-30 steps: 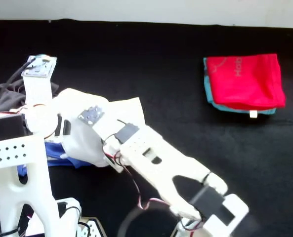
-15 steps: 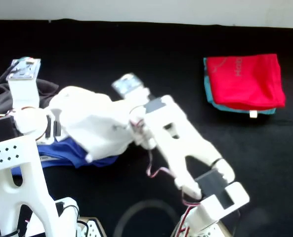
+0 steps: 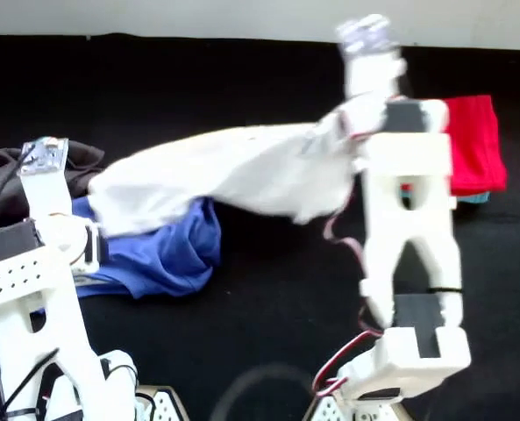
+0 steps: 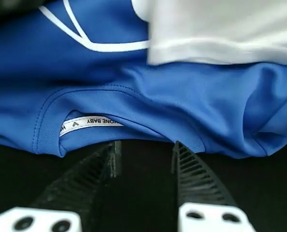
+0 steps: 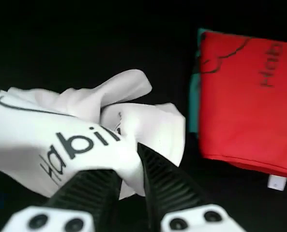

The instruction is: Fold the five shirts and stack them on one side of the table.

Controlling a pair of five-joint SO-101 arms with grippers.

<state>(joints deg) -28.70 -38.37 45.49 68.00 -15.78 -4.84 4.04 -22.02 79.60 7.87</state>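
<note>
My right gripper (image 5: 128,169) is shut on a bunched part of the white shirt (image 5: 85,135). In the high view that white shirt (image 3: 224,171) hangs stretched from the left pile toward the right gripper (image 3: 334,132), raised near the table's back right. Partly under the white shirt's left end lies a crumpled blue shirt (image 3: 167,254). My left gripper (image 4: 144,154) stands open just short of the blue shirt's (image 4: 133,72) collar, holding nothing. A folded red shirt (image 3: 474,145) rests on a folded teal shirt (image 3: 474,198) at the back right.
A dark grey shirt (image 3: 5,171) lies crumpled at the far left behind the left arm. The right arm stands in front of part of the red stack (image 5: 249,111). Black tabletop (image 3: 242,79) stretches across the back and the front middle.
The right arm has swung from the left pile up and to the right, dragging the white shirt out across the table. The blue shirt underneath has come into view.
</note>
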